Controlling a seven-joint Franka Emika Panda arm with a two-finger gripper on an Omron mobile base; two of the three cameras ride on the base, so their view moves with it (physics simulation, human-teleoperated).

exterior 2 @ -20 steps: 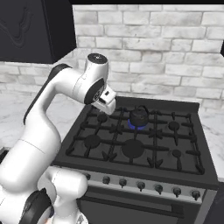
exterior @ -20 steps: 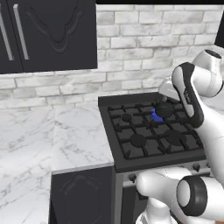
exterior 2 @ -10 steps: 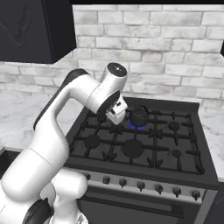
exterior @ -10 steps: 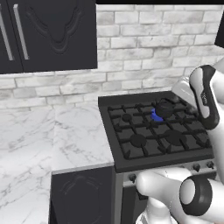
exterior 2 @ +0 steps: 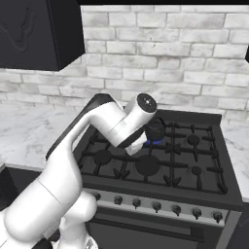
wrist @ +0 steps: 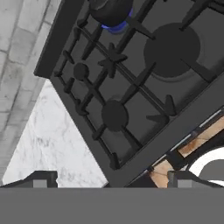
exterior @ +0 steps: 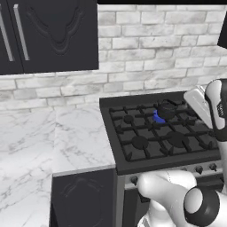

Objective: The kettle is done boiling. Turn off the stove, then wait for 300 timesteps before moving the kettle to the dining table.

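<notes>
The black kettle [exterior: 167, 111] [exterior 2: 155, 129] sits on a rear burner of the stove [exterior: 146, 142] [exterior 2: 146, 165], and a blue flame [exterior: 158, 117] [exterior 2: 154, 142] burns under it. In the hand view the kettle [wrist: 111, 11] is at the top edge and the grates of the stove [wrist: 113, 116] lie below. My gripper [wrist: 113, 180] hangs open above the stove's front left part, short of the kettle, with nothing between its fingers. My wrist [exterior 2: 146, 104] is just in front of the kettle. A row of knobs [exterior 2: 155, 206] lines the silver front strip. The dining table is out of view.
Marble counter [exterior: 44, 133] [exterior 2: 29, 131] runs left of the stove, and more counter [exterior 2: 238, 141] lies to its right. Black upper cabinets [exterior: 48, 35] [exterior 2: 34, 34] hang on the brick wall behind.
My arm has swung down and rightwards over the stove, bringing the hand close to the kettle. The gripper stays open. The kettle has not moved and the flame still burns.
</notes>
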